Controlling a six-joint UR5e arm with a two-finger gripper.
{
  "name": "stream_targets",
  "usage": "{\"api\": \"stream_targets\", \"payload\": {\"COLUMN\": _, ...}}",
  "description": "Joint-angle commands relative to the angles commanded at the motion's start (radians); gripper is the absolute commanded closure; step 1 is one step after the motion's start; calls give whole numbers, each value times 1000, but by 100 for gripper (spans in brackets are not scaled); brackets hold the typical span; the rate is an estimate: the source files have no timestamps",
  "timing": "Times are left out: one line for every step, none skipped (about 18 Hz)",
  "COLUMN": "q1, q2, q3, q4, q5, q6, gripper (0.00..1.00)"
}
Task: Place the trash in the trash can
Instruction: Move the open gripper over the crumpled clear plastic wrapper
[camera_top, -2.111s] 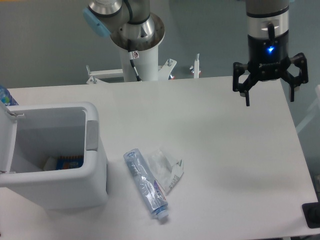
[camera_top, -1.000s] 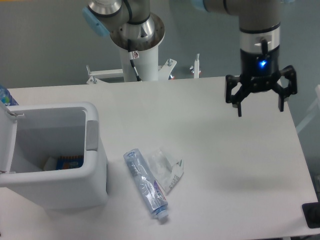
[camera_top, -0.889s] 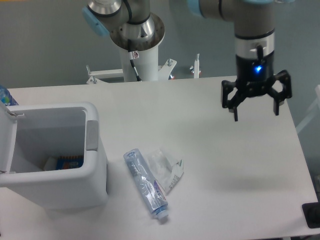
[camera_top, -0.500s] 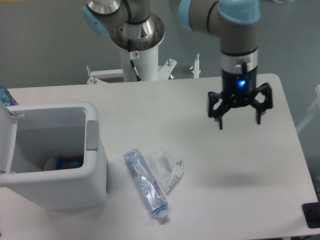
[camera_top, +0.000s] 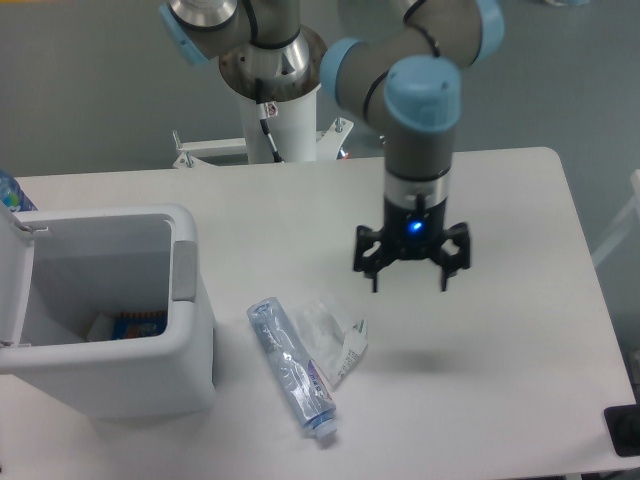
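The hand (camera_top: 410, 281) hangs above the white worktop (camera_top: 500, 330), fingers spread wide and pointing down, gripping nothing, a blue light lit on its body. It is up and to the right of the trash. The crushed bottle (camera_top: 291, 366) lies flat on the worktop, cap toward the near edge. The crumpled wrapper (camera_top: 332, 337) lies touching the bottle's right side. The trash can (camera_top: 190, 330) stands at the left, lid open, just left of the bottle, with items visible inside.
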Motion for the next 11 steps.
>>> {"api": "stream_targets", "payload": {"q1": -11, "q2": -9, "q3": -12, "q4": 2, "q5": 2, "q6": -15, "gripper": 0}}
{"api": "stream_targets", "payload": {"q1": -15, "q2": -11, "q3": -20, "q4": 3, "q5": 3, "q6": -25, "gripper": 0}}
{"api": "stream_targets", "payload": {"q1": -22, "q2": -18, "q3": -20, "q4": 3, "q5": 3, "q6": -26, "gripper": 0}}
{"api": "stream_targets", "payload": {"q1": -34, "q2": -28, "q3": -19, "q4": 3, "q5": 3, "q6": -28, "gripper": 0}}
{"api": "stream_targets", "payload": {"q1": -38, "q2": -35, "q3": -18, "q4": 3, "q5": 5, "q6": -29, "gripper": 0}}
{"api": "stream_targets", "payload": {"q1": -40, "q2": -45, "q3": -20, "q4": 3, "q5": 8, "q6": -29, "gripper": 0}}
{"api": "stream_targets", "payload": {"q1": -51, "q2": -51, "q3": -20, "q4": 3, "q5": 9, "q6": -29, "gripper": 0}}
{"api": "stream_targets", "payload": {"q1": -60, "q2": -52, "q3": -20, "q4": 3, "q5": 8, "q6": -31, "gripper": 0}}
{"api": "stream_targets", "payload": {"q1": -65, "q2": -55, "q3": -23, "q4": 3, "q5": 8, "q6": -40, "gripper": 0}}
{"api": "stream_targets", "payload": {"q1": -65, "q2": -57, "q3": -32, "q4": 5, "q5": 8, "q6": -51, "gripper": 0}}
{"api": "stream_targets", "payload": {"q1": -65, "q2": -60, "q3": -38, "q4": 5, "q5": 8, "q6": -58, "gripper": 0}}
